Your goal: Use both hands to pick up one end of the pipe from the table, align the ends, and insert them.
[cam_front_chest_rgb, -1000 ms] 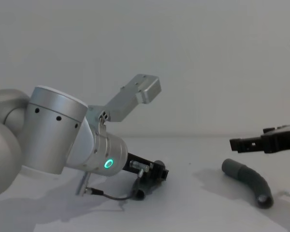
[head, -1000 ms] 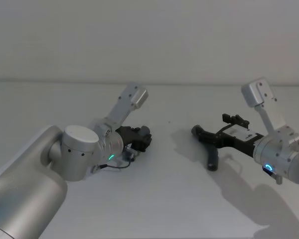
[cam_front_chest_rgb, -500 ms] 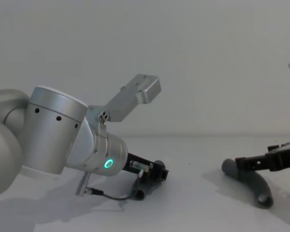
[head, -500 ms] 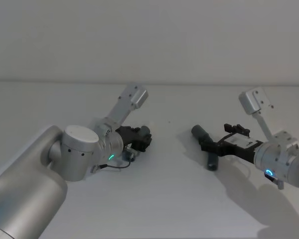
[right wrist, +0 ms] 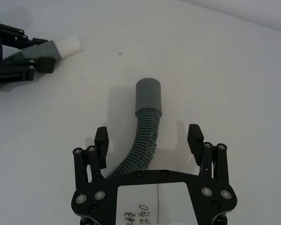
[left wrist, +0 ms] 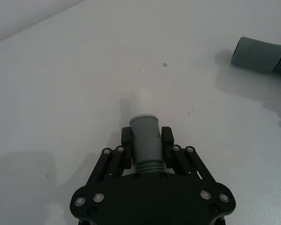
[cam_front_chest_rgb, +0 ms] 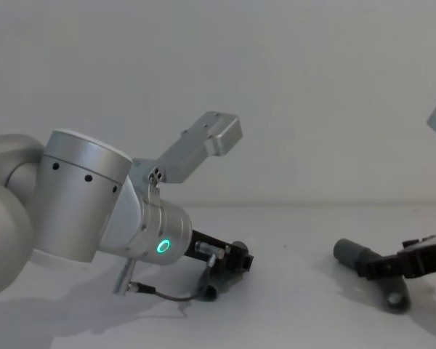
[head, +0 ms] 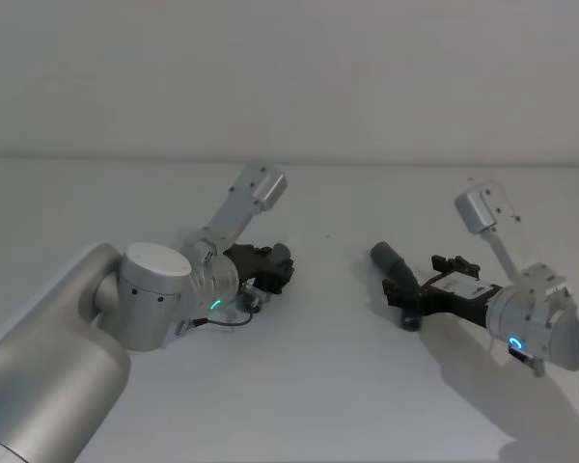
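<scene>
Right hand (right wrist: 148, 132) — splayed astride pipe (right wrist: 148, 99)

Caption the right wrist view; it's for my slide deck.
Open right gripper straddles the corrugated grey hose lying on the white table; beyond, the left gripper grips the white-tipped piece.

Diffuse, rather dim light falls evenly across the white table (head: 328, 386). A soft-edged shadow (right wrist: 118, 107) lies beside the pipe (right wrist: 148, 101).

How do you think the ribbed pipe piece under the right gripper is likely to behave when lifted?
Its ribbed body suggests it will probably flex, so the smooth collar may droop. Being curved, it might pivot if the right gripper closes off-centre.
</scene>
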